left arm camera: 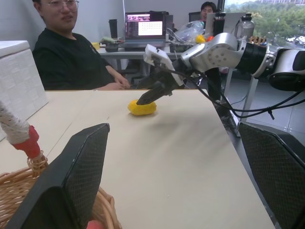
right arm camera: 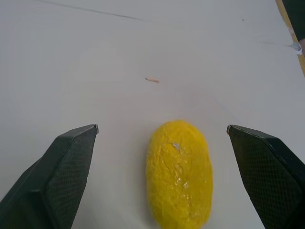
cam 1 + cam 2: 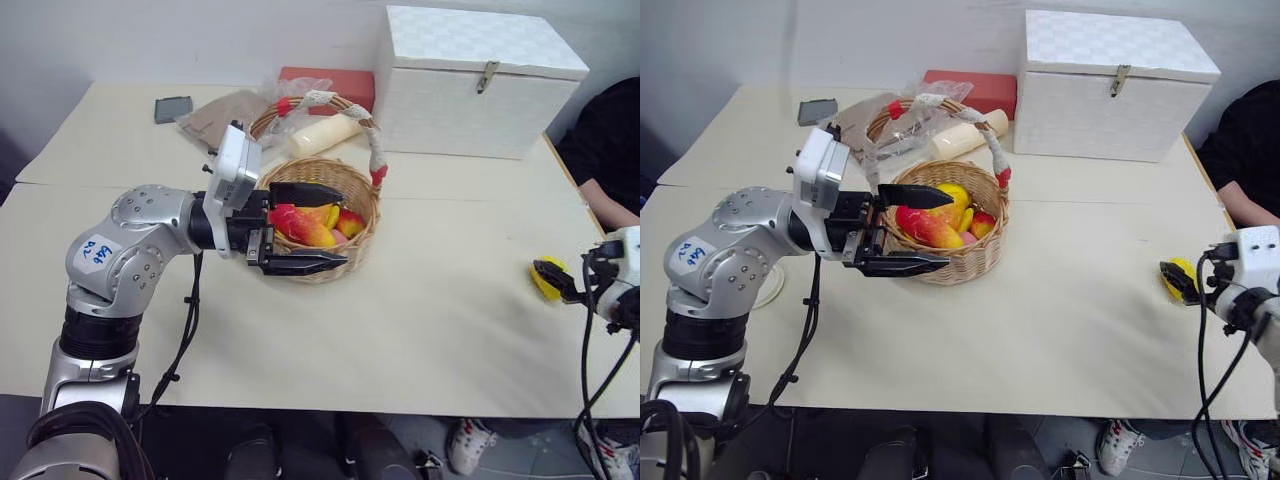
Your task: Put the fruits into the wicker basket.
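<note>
Several fruits point(image 3: 940, 222), red and yellow, lie in the basket point(image 3: 965, 262) at table centre; one lemon point(image 2: 179, 172) sits alone on the table point(image 3: 420, 330), at about four o'clock from the basket, near the right edge; right gripper point(image 2: 176, 176) straddles the lemon, fingers spread wide, not touching it; left gripper point(image 3: 910, 230) hovers at the basket's nine o'clock rim, wide open, empty; white box point(image 3: 470, 85) at one o'clock; a seated person point(image 1: 71, 57) beyond the right edge.

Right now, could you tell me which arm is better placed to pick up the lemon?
Right. The right gripper is open with the lemon between its fingers, while the left gripper hovers open at the wicker basket.
</note>
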Robot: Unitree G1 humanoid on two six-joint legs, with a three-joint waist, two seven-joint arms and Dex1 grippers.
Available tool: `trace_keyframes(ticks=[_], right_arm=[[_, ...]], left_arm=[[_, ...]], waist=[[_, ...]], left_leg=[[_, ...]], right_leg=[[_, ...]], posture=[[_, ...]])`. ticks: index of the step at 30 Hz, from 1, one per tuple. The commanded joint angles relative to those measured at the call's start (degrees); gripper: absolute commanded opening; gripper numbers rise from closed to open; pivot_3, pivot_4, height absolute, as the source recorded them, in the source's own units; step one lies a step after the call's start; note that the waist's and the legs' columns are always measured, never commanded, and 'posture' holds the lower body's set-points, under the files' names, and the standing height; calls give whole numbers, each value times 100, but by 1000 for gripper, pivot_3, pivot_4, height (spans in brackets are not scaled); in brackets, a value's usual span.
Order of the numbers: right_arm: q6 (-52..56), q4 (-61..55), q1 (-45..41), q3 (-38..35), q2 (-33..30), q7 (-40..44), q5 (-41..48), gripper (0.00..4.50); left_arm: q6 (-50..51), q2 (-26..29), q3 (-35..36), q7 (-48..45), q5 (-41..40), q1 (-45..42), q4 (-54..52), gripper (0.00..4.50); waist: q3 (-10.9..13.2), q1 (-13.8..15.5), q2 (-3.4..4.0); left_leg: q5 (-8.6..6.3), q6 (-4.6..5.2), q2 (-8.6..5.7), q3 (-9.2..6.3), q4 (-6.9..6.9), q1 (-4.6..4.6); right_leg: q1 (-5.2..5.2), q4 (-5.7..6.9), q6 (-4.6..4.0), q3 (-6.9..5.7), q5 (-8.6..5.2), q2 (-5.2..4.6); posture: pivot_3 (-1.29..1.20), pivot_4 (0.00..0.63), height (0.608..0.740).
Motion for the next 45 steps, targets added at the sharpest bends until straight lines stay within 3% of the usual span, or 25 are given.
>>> trace_keyframes(ticks=[1,5,8,13,15,19,24,28,36,41,45], right_arm=[[36,441,-296,124,-94,67,-143,4484],[27,804,-512,239,-52,73,-245,4484],[23,772,-508,189,-50,161,-203,3859],[183,411,-354,36,-105,446,15,2061],[171,231,-214,112,-206,647,-6,1699],[306,-286,-109,155,-235,941,167,1671],[1464,-2199,-516,59,-69,1639,2238,1671],[2050,-2726,-1226,516,384,1108,3119,1671],[1683,-2310,-3115,2193,2004,39,2289,1671],[866,-1206,-3864,3160,2673,-311,893,1671],[627,-1187,-3907,3199,2789,-201,630,2945]], left_arm=[[-57,23,208,54,-50,-78,-162,4500],[3,78,295,99,-96,-18,-267,4500],[32,135,343,127,-103,33,-325,4500],[36,171,426,201,-50,58,-317,4500],[52,197,500,258,-58,53,-293,4500],[67,319,609,299,-51,71,-251,4500],[161,582,880,350,-90,178,-160,4500],[103,870,988,257,53,433,-155,4500],[95,1197,1229,330,73,639,-132,4500],[130,1202,1238,401,49,622,-219,4500],[149,1190,1268,468,4,659,-328,4500]], waist=[[0,11,0],[0,0,1],[0,-2,1],[-1,-17,3],[-1,-12,3],[-1,-23,3],[1,-56,14],[-1,-32,4],[-2,-21,2],[-2,-27,2],[-2,-11,2]], left_leg=[[0,0,0,0,1,-1],[0,0,0,2,3,-1],[0,0,1,2,3,-1],[0,0,1,3,4,0],[0,-1,2,3,3,1],[0,-1,1,3,3,0],[2,-5,6,7,3,5],[2,-11,13,-12,2,2],[-6,6,1,-5,4,-28],[-7,7,1,9,5,-46],[-4,10,0,5,22,-119]], right_leg=[[0,0,0,0,0,0],[0,1,2,1,1,0],[0,1,2,1,1,0],[0,2,4,1,2,1],[0,3,4,1,2,2],[0,3,4,2,2,0],[0,10,7,5,4,7],[3,6,6,-11,3,8],[-26,2,4,-8,4,-10],[-52,6,3,-7,4,-14],[-119,23,3,-16,4,-23]], posture=[[0,150,740],[0,150,740],[0,150,740],[0,150,740],[0,150,740],[0,150,740],[0,150,740],[0,150,740],[0,150,740],[0,150,740],[0,150,740]])
